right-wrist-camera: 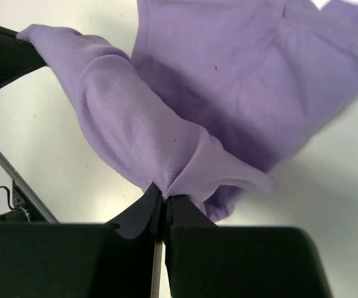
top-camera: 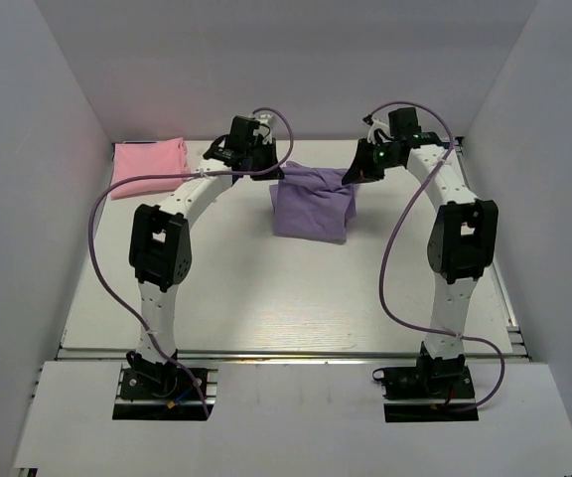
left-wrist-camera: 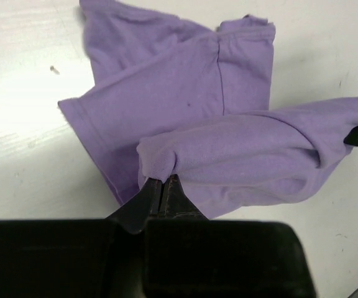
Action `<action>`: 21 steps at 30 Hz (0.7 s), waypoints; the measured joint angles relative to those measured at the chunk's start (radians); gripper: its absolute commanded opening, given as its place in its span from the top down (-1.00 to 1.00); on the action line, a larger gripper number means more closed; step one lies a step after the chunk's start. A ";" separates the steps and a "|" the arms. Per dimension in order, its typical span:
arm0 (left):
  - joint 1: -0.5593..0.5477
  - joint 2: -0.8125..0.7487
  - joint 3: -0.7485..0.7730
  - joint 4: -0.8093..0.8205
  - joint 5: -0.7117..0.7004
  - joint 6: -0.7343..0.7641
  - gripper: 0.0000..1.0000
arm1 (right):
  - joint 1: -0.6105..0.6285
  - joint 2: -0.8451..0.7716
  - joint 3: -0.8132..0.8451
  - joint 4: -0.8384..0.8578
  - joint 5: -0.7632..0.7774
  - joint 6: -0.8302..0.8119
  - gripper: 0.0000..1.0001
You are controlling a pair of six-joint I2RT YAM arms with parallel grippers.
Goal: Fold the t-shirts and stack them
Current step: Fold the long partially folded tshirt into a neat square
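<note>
White table (top-camera: 266,298) | purple shirt (top-camera: 311,211) at back centre, one edge raised | left gripper (top-camera: 262,171) and right gripper (top-camera: 357,175) each clamped on a corner | pink shirt (top-camera: 149,167) folded, back left | advice: carry both corners level, edge taut, for a square fold

1. The centre t-shirt (top-camera: 311,211) lies on the surface (top-camera: 266,298), toward its far side.
2. My left end effector (top-camera: 266,171) pinches its far left edge and my right end effector (top-camera: 353,176) its far right edge.
3. The corner t-shirt (top-camera: 149,167) lies far left, well apart.
</note>
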 measured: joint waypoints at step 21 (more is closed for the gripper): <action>0.068 0.244 0.140 0.248 0.121 -0.025 -0.99 | -0.086 0.283 0.145 0.216 -0.254 0.119 -0.81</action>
